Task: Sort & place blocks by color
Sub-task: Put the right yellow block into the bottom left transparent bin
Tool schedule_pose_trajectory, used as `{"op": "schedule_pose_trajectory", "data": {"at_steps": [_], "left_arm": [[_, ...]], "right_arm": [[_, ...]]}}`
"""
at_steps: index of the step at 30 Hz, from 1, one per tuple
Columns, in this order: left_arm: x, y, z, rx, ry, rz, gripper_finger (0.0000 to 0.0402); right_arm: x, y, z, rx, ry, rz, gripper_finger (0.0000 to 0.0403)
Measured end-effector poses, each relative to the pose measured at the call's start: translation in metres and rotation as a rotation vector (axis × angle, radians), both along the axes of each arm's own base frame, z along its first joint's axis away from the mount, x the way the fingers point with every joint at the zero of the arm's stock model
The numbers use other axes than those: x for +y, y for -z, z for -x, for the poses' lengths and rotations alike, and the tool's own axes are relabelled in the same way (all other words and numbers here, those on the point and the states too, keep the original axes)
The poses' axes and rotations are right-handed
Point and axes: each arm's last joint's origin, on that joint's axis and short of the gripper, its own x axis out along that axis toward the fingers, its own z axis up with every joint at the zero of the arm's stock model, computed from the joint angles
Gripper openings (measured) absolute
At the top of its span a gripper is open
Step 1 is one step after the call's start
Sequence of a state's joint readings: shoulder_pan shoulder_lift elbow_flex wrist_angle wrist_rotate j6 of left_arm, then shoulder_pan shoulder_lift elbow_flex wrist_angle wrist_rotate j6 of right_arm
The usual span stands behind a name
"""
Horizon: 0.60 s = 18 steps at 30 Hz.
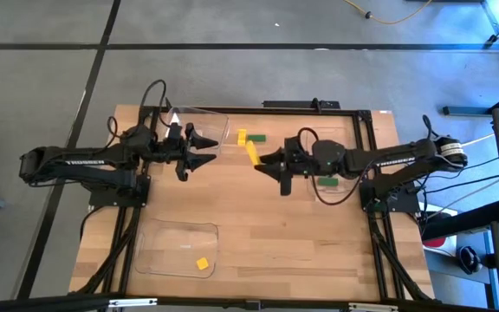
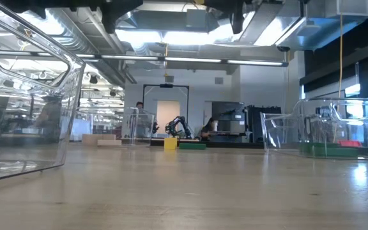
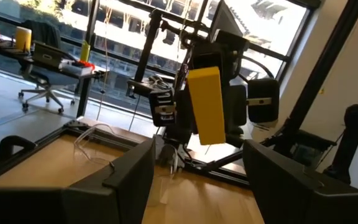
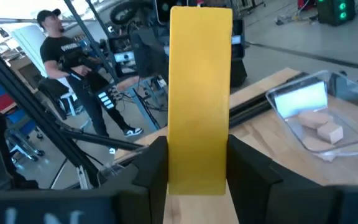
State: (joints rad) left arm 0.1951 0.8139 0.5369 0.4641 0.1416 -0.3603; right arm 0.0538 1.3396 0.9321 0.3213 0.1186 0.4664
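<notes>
Wooden surface (image 1: 275, 243) seen from above w/ two dark arms reaching toward its middle; right claw (image 1: 267, 160) grips a long yellow bar (image 4: 199, 99), clamped between both fingers, bar sticking out past the fingertips and lifted off the surface; left claw (image 1: 206, 147) faces it from across the middle, fingers spread wide, nothing between them; from the left wrist the same bar shows upright in the right claw, well apart from the left fingers (image 3: 123, 180). Just beyond the right claw's tip lie a small yellow block (image 1: 242, 136) and a green block (image 1: 257, 137), side by side on the surface. Clear tray (image 1: 336, 184) sits under the right arm, behind its claw, w/ green blocks (image 1: 327, 181) inside; another clear tray (image 4: 319, 118) near the left claw holds tan blocks (image 4: 321, 126); a third clear tray (image 1: 178, 250) at the near edge, well apart from both claws, holds one yellow block (image 1: 202, 263). Person (image 4: 73, 68) in dark clothes and cap stands beyond the surface.
</notes>
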Motion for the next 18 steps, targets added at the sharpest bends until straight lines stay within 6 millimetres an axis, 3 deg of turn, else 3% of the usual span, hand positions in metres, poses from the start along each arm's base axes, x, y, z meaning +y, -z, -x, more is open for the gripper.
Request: {"op": "schedule_pose_trajectory", "data": {"at_steps": [18], "left_arm": [[0.0,-0.0002,0.0,-0.002,-0.001,0.005,0.0234]], "right_arm": [[-0.0002,-0.0012,-0.0001,-0.006,0.001,0.004,0.0128]]}}
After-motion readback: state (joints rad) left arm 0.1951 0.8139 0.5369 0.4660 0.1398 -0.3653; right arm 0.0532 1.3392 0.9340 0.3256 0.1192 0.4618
